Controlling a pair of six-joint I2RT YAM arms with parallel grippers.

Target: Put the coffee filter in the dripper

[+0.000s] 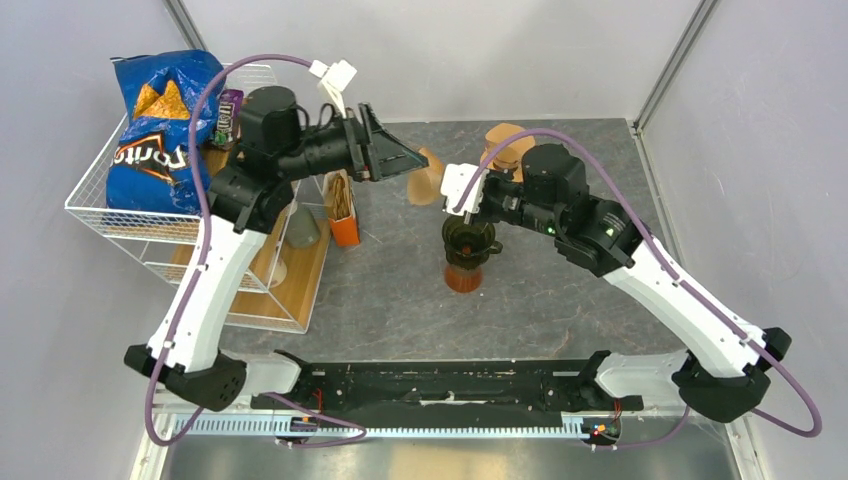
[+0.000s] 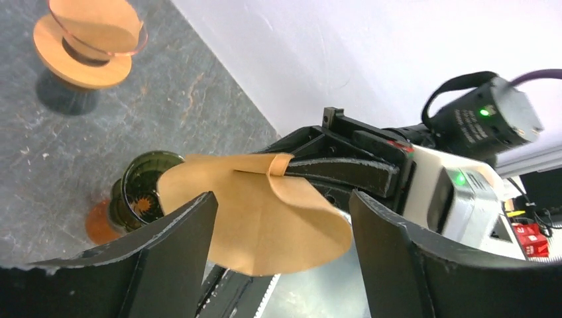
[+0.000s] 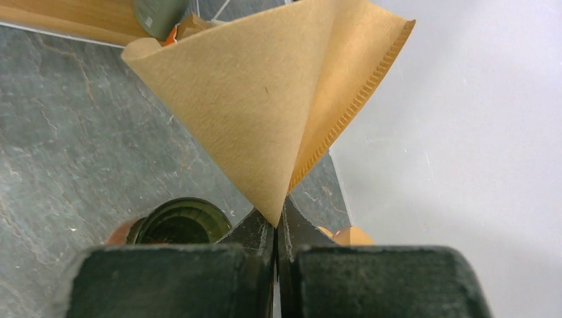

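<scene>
A brown paper coffee filter [image 1: 430, 176], opened into a cone, hangs in the air above the table. My right gripper [image 1: 456, 197] is shut on its pointed tip, as the right wrist view shows [image 3: 276, 224], with the filter [image 3: 265, 99] fanning out ahead. My left gripper [image 1: 402, 160] is open; its jaws [image 2: 283, 199] stand wide on either side of the filter [image 2: 265, 218] without pinching it. The dark green glass dripper [image 1: 468, 240] stands on an orange-brown cup just below the right gripper. It also shows in the left wrist view [image 2: 142, 189] and the right wrist view [image 3: 182, 222].
A second dripper [image 1: 505, 145] on a wooden ring with a filter in it stands at the back. A grey cone [image 1: 305, 228] sits on a wooden board [image 1: 290, 275], and an orange filter box stands on the table beside the board. A wire basket [image 1: 120, 215] holds a blue chip bag [image 1: 160, 120].
</scene>
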